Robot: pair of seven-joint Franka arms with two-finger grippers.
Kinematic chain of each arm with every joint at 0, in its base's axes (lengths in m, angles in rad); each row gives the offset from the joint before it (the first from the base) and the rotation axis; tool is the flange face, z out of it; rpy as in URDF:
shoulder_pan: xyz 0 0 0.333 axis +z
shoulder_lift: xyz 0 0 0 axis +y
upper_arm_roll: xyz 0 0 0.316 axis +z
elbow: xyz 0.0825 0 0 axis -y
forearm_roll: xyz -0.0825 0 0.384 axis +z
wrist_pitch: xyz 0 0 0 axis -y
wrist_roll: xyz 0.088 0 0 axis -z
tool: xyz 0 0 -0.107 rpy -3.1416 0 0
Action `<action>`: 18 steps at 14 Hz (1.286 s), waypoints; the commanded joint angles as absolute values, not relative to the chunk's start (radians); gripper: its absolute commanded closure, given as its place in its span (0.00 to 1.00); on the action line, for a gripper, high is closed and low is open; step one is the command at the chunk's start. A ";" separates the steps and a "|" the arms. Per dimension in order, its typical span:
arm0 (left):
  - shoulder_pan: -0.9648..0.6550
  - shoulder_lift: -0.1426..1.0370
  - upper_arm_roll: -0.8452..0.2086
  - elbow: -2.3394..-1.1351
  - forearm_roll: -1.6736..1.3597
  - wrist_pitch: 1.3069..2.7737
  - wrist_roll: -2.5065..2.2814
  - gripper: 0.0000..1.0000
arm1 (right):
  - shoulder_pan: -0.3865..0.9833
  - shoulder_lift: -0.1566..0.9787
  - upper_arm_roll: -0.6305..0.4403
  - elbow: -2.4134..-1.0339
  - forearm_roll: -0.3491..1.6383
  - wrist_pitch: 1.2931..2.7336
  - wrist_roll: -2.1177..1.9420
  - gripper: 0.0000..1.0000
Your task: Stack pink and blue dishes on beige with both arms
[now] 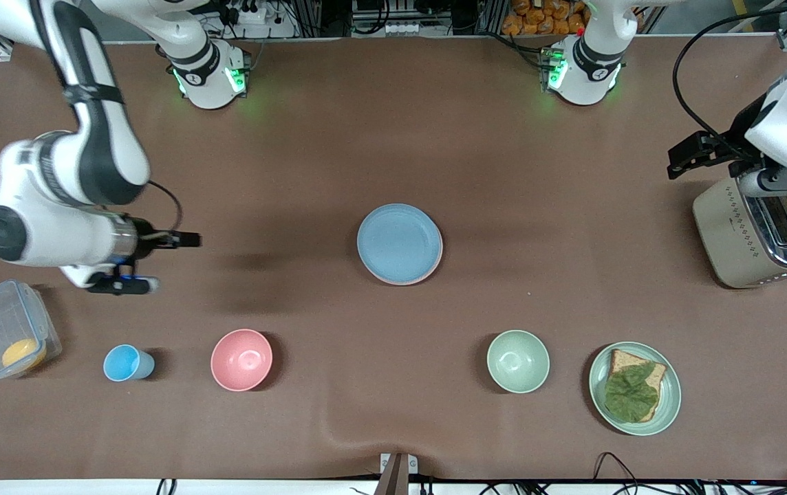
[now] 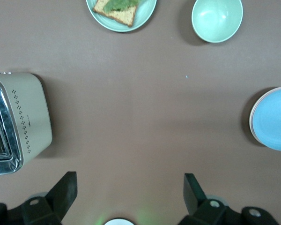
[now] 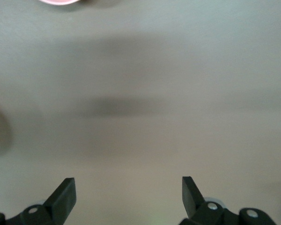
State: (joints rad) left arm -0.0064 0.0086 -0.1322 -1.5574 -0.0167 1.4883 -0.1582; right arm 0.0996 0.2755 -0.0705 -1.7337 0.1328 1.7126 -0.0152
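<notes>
- Brown matting covers the table [image 1: 503, 206]; no readable writing or brand is made out anywhere.
- At the frame's centre, the blue plate [image 1: 399, 242] is seen lying on the pink plate [image 1: 435, 265], of which only a rim shows; the beige plate [image 2: 251, 123] shows as a thin edge beneath in the left wrist view.
- At mid-left of the frame, the right gripper [image 1: 159, 261] is held over bare matting, jaws wide and empty.
- At upper right of the frame, the left gripper [image 1: 682, 157] is held beside the toaster [image 1: 744, 234], jaws wide, nothing gripped.
- Along the lower frame are set a blue cup [image 1: 125, 363], pink bowl [image 1: 241, 359], green bowl [image 1: 518, 361] and green plate [image 1: 669, 399] bearing bread.
</notes>
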 commanded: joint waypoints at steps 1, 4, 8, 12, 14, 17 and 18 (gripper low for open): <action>-0.014 -0.018 -0.138 -1.557 0.002 1.463 -0.150 0.00 | 0.014 0.143 -0.046 -1.756 0.084 1.692 -0.151 0.00; -0.014 -0.035 -0.146 -1.566 0.002 1.463 -0.158 0.00 | -0.011 0.046 -0.044 -1.749 0.071 1.687 -0.161 0.00; -0.008 -0.037 -0.149 -1.575 0.008 1.468 -0.160 0.00 | 0.005 -0.009 -0.038 -1.655 -0.012 1.585 -0.126 0.00; -0.005 -0.031 -0.144 -1.566 0.009 1.468 -0.155 0.00 | 0.005 -0.014 -0.038 -1.635 -0.012 1.565 -0.066 0.00; -0.006 -0.038 -0.147 -1.571 0.008 1.463 -0.159 0.00 | 0.003 -0.015 -0.040 -1.635 -0.011 1.569 -0.066 0.00; -0.006 -0.038 -0.147 -1.568 0.009 1.463 -0.156 0.00 | 0.003 -0.015 -0.041 -1.632 -0.003 1.572 -0.064 0.00; -0.008 -0.037 -0.147 -1.565 0.009 1.463 -0.152 0.00 | 0.003 -0.015 -0.041 -1.631 -0.003 1.572 -0.064 0.00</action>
State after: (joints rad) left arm -0.0072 -0.0193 -0.1419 -1.5608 -0.0167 1.4727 -0.1582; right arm 0.0024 -0.0163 -0.0435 -1.6452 0.0130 1.5785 -0.0840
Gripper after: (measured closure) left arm 0.000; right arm 0.000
